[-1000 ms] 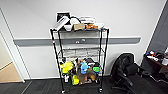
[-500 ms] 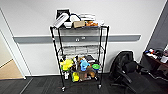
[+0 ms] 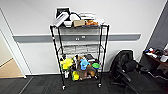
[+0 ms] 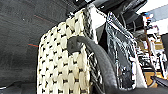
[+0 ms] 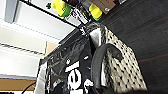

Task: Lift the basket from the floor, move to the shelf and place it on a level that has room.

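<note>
Shelf [image 3: 79, 53]: at 12 o'clock, against the wall, on the carpet floor [image 3: 37, 86]. Basket [image 4: 65, 62]: close beside both wrists; grip state of either gripper cannot be told.

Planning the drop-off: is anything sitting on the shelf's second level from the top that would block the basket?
Nothing visible does. The shelf's second level looks bare, while the top and lower ones are crowded. The basket appears in both wrist views.

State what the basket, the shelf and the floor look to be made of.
Basket: woven wicker or cane, pale beige and matte, judging by its chequered weave; the rim liner looks like clear plastic. Shelf: thin black metal posts with grey wire-grid tiers, likely coated steel. Floor: dark grey carpet, matte with faint ribbing and tile seams.
</note>
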Robot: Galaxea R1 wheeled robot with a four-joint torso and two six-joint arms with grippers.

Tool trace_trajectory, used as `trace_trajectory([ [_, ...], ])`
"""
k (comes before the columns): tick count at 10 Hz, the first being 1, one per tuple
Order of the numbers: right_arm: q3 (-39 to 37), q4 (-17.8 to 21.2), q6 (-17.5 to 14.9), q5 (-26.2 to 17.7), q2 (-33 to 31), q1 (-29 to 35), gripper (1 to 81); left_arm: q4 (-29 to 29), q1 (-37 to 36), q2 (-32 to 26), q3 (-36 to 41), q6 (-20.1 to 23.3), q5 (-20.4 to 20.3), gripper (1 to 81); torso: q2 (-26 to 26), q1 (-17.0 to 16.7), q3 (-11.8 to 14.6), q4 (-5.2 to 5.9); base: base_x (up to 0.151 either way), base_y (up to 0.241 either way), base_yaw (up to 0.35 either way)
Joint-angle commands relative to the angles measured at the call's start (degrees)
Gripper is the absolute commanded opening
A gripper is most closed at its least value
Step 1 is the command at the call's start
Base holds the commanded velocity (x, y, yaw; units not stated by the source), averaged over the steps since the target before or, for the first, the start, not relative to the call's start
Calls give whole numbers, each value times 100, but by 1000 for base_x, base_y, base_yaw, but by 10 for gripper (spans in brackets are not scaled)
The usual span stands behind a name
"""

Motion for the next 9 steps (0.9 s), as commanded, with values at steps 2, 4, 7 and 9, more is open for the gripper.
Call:
trace_trajectory([
  [2, 140, 65, 29, -15, -50, 589, 10, 115, -621, -15, 111, 59, 118, 10, -11, 2, 381, 0, 0, 0, 0],
  [4, 140, 65, 21, 21, -42, 580, 10, 124, -621, -15, 138, 59, 118, 10, -28, 0, 210, 0, 0, 0, 0],
  [7, 114, 39, 29, -23, -6, 606, 10, 151, -621, -67, 252, 85, 110, 10, -30, -11, 269, 0, 0, 0, 0],
  [9, 105, 30, 29, -67, 12, 650, 10, 151, -613, -58, 252, 85, 101, 10, -30, -9, 265, 0, 0, 0, 0],
])
